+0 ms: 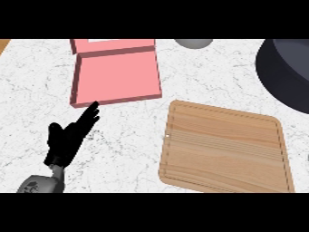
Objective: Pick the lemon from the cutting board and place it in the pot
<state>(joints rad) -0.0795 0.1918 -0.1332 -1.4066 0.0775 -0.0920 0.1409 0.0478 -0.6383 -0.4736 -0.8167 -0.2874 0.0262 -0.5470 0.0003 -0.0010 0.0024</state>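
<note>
Heads up, you won't find the lemon anywhere: the board [227,149] is bare and the pot [296,74] is cut off by the edge, so you can't tell if it's inside. Your left hand [68,138] rests relaxed, fingers straight, holding nothing, near the pink box [117,74]; right hand isn't showing. I'd check the pot before reaching.

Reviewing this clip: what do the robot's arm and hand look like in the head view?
Only the left hand shows: matte black, with slim tapering black fingers and a thumb. Below it sits a short dark wrist section, then a rounded grey forearm with faint darker markings. No cables or sleeves show. The right hand is out of view.
</note>
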